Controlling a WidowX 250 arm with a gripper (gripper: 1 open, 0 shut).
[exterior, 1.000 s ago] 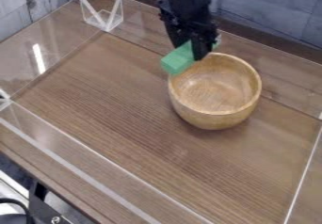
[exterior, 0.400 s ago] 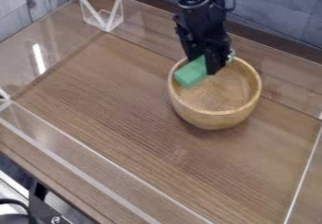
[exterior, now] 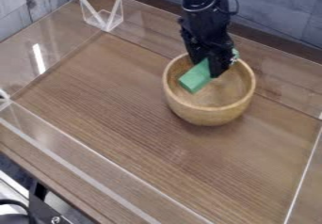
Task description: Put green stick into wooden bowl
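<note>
On the wood-grain tabletop [exterior: 113, 105] sat one wooden bowl [exterior: 209, 101], round, light tan, thick-rimmed and smooth inside, and one green stick [exterior: 195, 76], a flat, matte, bright-green rectangular block. One black end effector [exterior: 208, 64] pointed steeply down over the bowl's hollow, its fingers clamped on the stick's middle. The stick hung tilted within the bowl's rim, its long axis slanting from upper right to lower left. Clear plastic walls [exterior: 51, 30] edged the tabletop.
</note>
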